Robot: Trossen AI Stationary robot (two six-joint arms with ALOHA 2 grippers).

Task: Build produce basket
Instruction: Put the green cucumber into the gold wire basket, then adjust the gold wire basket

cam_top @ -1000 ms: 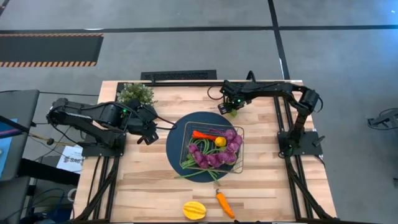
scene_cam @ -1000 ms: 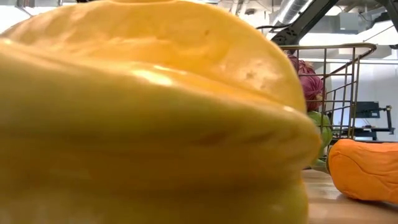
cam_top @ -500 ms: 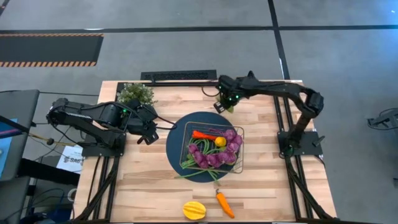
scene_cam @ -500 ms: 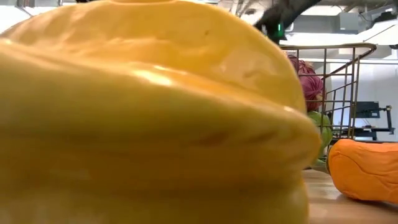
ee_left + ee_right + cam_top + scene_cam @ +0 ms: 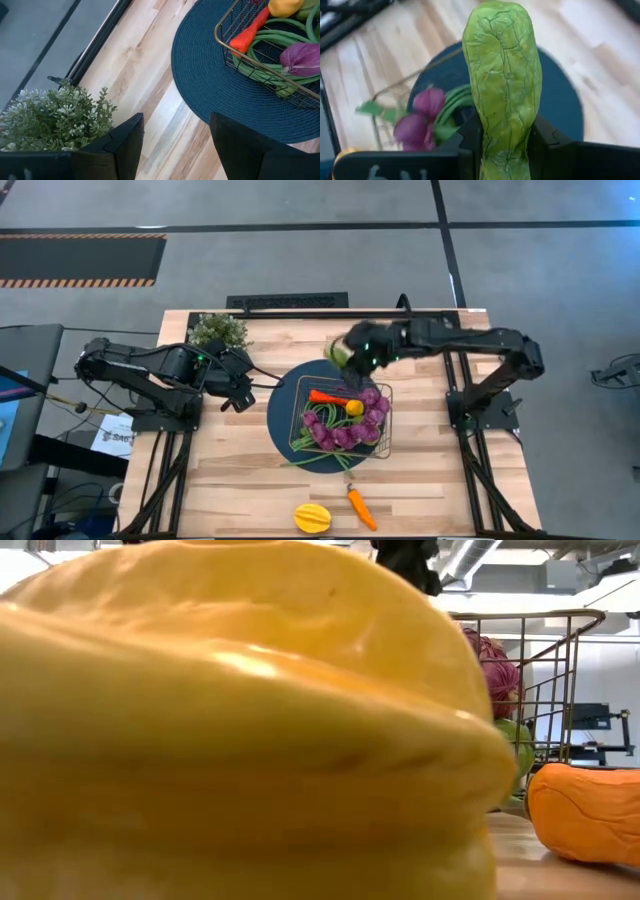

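The wire basket (image 5: 389, 422) stands on a round dark blue mat (image 5: 280, 416). In it lie purple onions (image 5: 345, 430), green beans, a red-orange piece (image 5: 325, 395) and a lemon (image 5: 354, 407). My right gripper (image 5: 347, 358) hangs over the mat's far edge, shut on a green cucumber (image 5: 504, 80). My left gripper (image 5: 240, 396) waits open left of the mat, next to the potted plant (image 5: 220, 330). A yellow ribbed fruit (image 5: 312, 517) and an orange carrot (image 5: 361, 508) lie near the table's front edge. The fruit (image 5: 230, 730) fills most of the low view. My right gripper pinches the cucumber between its two fingers (image 5: 470, 137), one on each long side near its back end (image 5: 504, 145). The fingers slant down from the table's right side and lie along the cucumber. It sticks out forward past them, lifted clear of the table and basket.
The bushy plant (image 5: 55, 120) stands at the far left, close to my left gripper (image 5: 175, 145). Bare wood lies between the mat (image 5: 215, 95) and the plant, and around the carrot (image 5: 585, 812) at the front. A black strip (image 5: 288, 301) runs along the far edge.
My right gripper has risen from low over the far part of the table and swung toward the table's left, out over the mat's far edge. It has rolled on the way. The cucumber has gone with it, lifted clear of the wood.
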